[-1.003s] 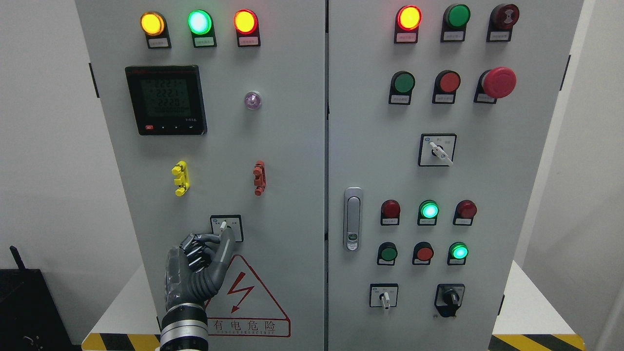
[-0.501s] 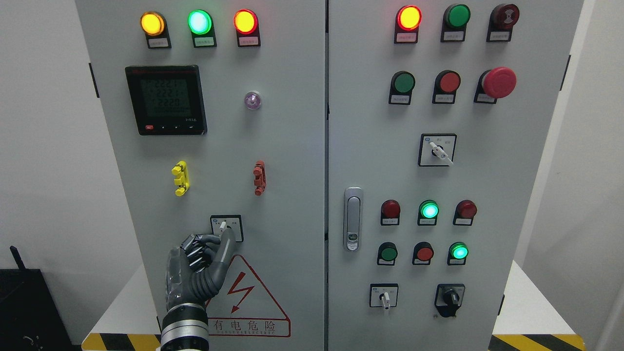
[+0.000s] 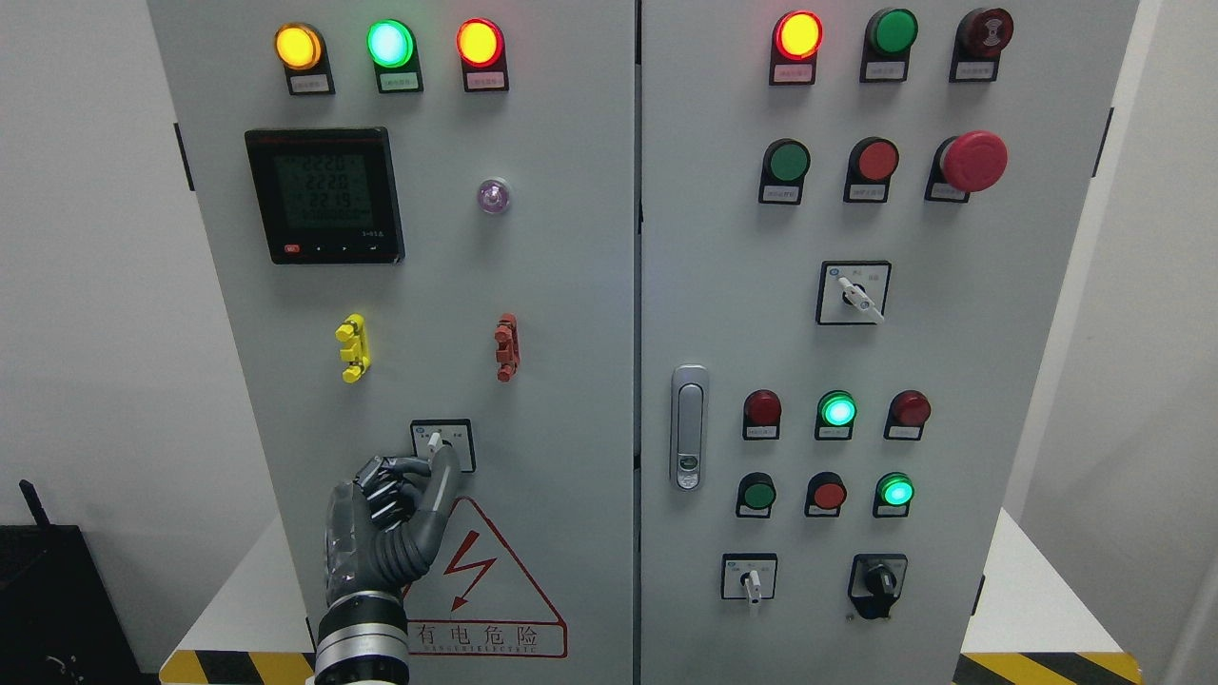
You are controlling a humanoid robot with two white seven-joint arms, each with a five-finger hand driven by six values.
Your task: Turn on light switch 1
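Left hand point(image 3: 385, 518) reached up, fingers curled, thumb and fingertip seemingly pinching small white switch knob point(image 3: 436, 441) on grey cabinet point(image 3: 571, 285).

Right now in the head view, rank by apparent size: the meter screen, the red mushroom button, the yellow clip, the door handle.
1. Meter screen
2. Door handle
3. Red mushroom button
4. Yellow clip

All sit on the same cabinet front, so nearness hardly skews this.

Upper left, a black digital meter point(image 3: 324, 195) under amber point(image 3: 298, 46), green point(image 3: 389, 43) and red point(image 3: 479, 42) lamps; upper right, a red mushroom button point(image 3: 973, 160).
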